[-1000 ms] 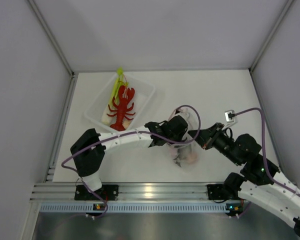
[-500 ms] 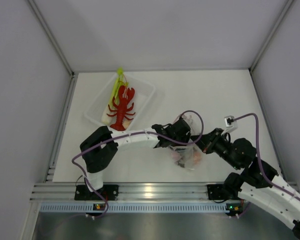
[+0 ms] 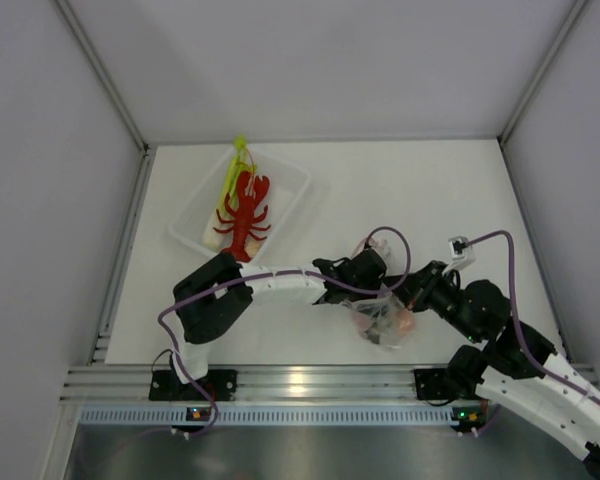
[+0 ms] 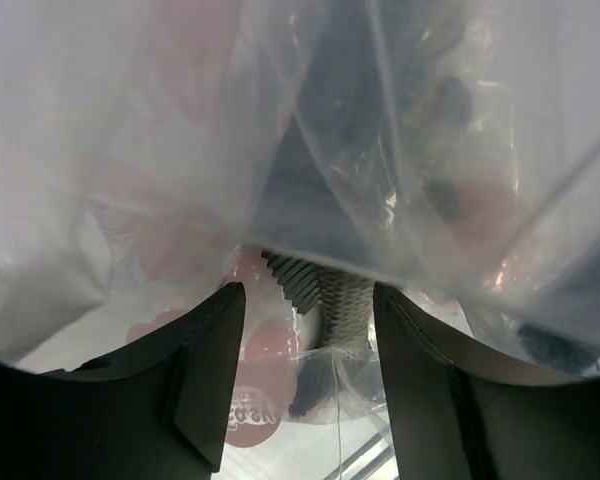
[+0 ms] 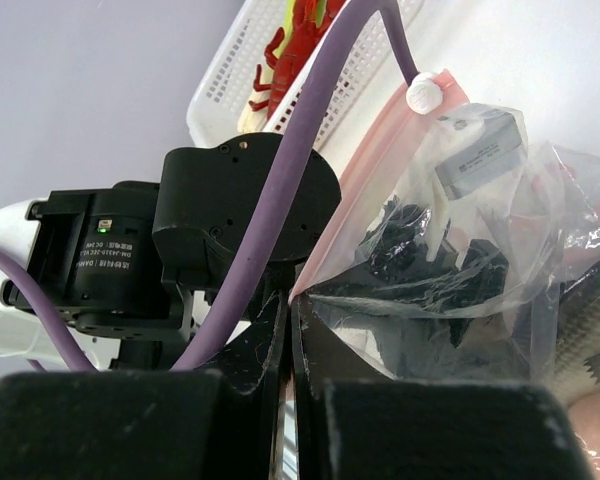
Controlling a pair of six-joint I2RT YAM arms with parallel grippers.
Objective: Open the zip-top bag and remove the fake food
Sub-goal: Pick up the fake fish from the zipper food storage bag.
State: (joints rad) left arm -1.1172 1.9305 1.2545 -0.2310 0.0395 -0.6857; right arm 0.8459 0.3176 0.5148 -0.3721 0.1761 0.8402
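Right tool (image 5: 290,310) clamps the zip-top bag (image 5: 460,200) rim; left tool (image 4: 310,300), jaws parted, empty, sits inside the bag (removal step); next, probably grip the grey fish (image 5: 585,330).

lobster (image 3: 243,215) in tray (image 3: 292,178), fish (image 5: 586,332) in bag (image 3: 384,333) right of tray
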